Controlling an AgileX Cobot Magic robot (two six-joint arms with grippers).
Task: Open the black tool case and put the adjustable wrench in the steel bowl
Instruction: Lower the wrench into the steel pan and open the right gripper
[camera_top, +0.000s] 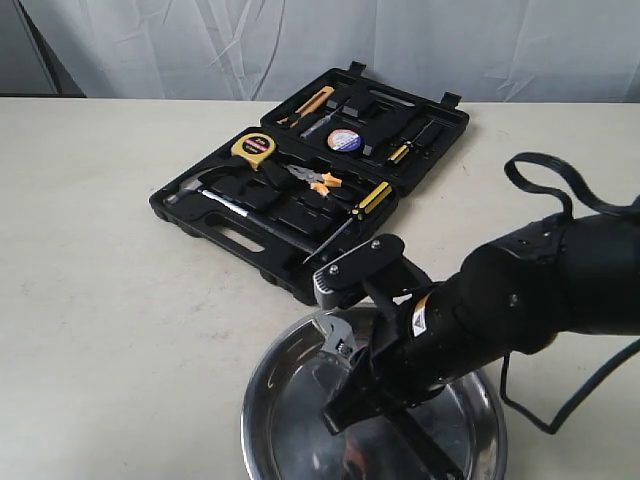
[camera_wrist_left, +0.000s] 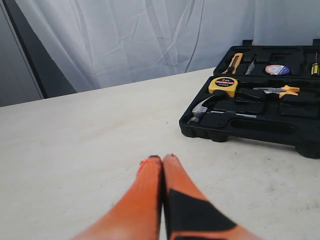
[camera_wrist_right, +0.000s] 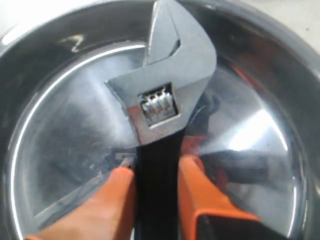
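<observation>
The adjustable wrench (camera_wrist_right: 165, 100) hangs above the steel bowl (camera_wrist_right: 45, 130), its black handle clamped in my right gripper (camera_wrist_right: 156, 175), arm slanting down. Beyond, the black tool case (camera_top: 255, 238) lies open on the table (camera_top: 90, 260), hammer (camera_top: 195, 190) and pliers (camera_top: 318, 180) inside. My left gripper (camera_wrist_left: 162, 160) is closed, empty.

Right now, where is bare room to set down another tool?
In the exterior view, bare tabletop lies left of the black tool case and the steel bowl, in front of the shut left gripper. Crowded: over the bowl, where the right gripper holds the adjustable wrench.
</observation>
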